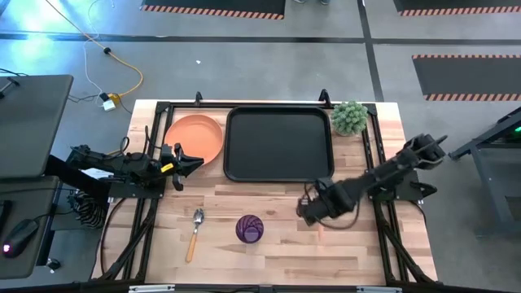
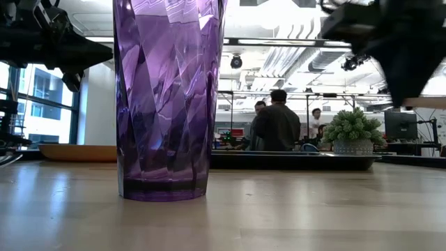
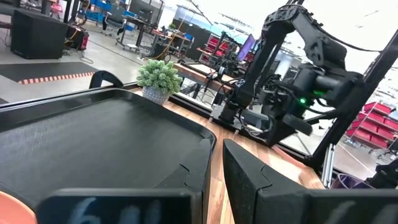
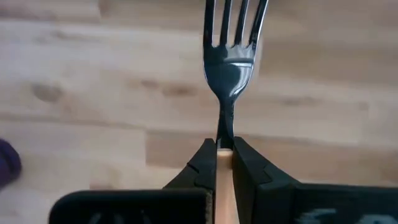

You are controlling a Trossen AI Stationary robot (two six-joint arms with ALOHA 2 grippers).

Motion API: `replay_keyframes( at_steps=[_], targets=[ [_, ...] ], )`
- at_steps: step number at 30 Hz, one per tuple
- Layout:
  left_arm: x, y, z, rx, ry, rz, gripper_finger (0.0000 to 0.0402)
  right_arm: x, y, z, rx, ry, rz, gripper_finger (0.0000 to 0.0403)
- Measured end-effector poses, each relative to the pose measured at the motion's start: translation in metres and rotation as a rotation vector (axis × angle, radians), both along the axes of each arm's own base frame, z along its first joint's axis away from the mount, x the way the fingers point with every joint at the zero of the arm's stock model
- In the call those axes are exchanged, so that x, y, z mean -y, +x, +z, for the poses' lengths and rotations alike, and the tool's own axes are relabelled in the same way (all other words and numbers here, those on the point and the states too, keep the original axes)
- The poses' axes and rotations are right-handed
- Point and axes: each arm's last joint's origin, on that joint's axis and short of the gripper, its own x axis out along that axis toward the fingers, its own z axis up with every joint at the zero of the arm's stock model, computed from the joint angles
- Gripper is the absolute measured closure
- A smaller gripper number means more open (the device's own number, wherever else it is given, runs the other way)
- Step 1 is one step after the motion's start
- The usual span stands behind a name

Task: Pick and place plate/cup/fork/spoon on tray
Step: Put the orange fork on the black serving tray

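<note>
The right hand [image 4: 224, 163] pinches the fork [image 4: 231, 56] by its slim handle, just near the tray [image 1: 278, 176]. So narrow a grip could let it swivel or slip. The left hand [image 1: 194, 162], slightly spread, hovers by the plate [image 1: 194, 137].

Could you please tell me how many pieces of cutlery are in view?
2: the spoon lies on the table left of the cup; the fork is gripped by the right gripper.

The right claw [image 1: 308, 211] is clamped tight low over the table, while the left claw [image 1: 193, 163] seems slightly parted.
</note>
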Motion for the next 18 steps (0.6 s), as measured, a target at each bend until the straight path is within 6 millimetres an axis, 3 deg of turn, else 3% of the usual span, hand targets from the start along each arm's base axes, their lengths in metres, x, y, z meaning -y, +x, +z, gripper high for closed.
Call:
replay_keyframes(
  at_steps=[10, 18],
  targets=[
    [0.0, 0.0, 0.0, 0.0, 0.0, -0.001, 0.0369, 0.069, 0.013, 0.012, 0.005, -0.058, 0.068, 0.0396],
    [0.0, 0.0, 0.0, 0.005, -0.021, -0.002, 0.0369, 0.134, 0.005, 0.024, -0.028, -0.117, 0.087, 0.0396]
  ],
)
